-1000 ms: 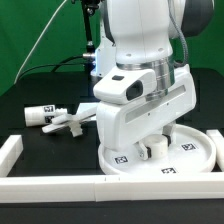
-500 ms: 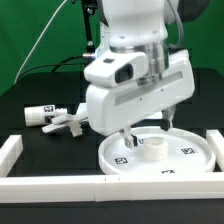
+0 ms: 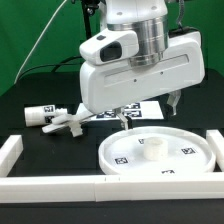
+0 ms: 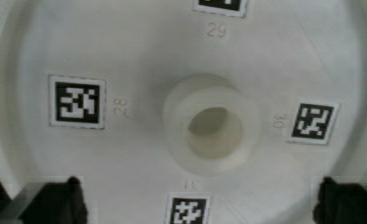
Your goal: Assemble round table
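I have the round disc (image 3: 145, 165) lying flat in the bench corner where the edge nearest the exterior camera meets the edge at the exterior view's right. It sits just inside the white border rails (image 3: 50, 186). Its rim faces up. A short raised hub (image 3: 153, 151) stands at its centre, with square tags (image 3: 125, 157) spaced around it. On my wrist feed the disc (image 4: 144, 60) fills almost the whole picture. The hub (image 4: 215, 125) is close to the middle and four tags (image 4: 79, 101) are set around it.

The gripper (image 3: 150, 110) hangs above the disc, clear of it, and touches nothing. Its jaws are spread wide and empty. On the wrist feed the two dark fingertips (image 4: 59, 200) sit far apart, with only bare disc surface between them.

The short leg (image 3: 40, 114) lies on its side on the black bench top, toward the edge at the exterior view's left and well apart from the disc. The cross-shaped foot (image 3: 68, 124) rests just beside the leg, on the side nearer the disc. I cannot tell whether the two touch.

The marker board (image 3: 135, 110) lies flat behind the disc, toward the far edge, partly hidden by the arm's white body.
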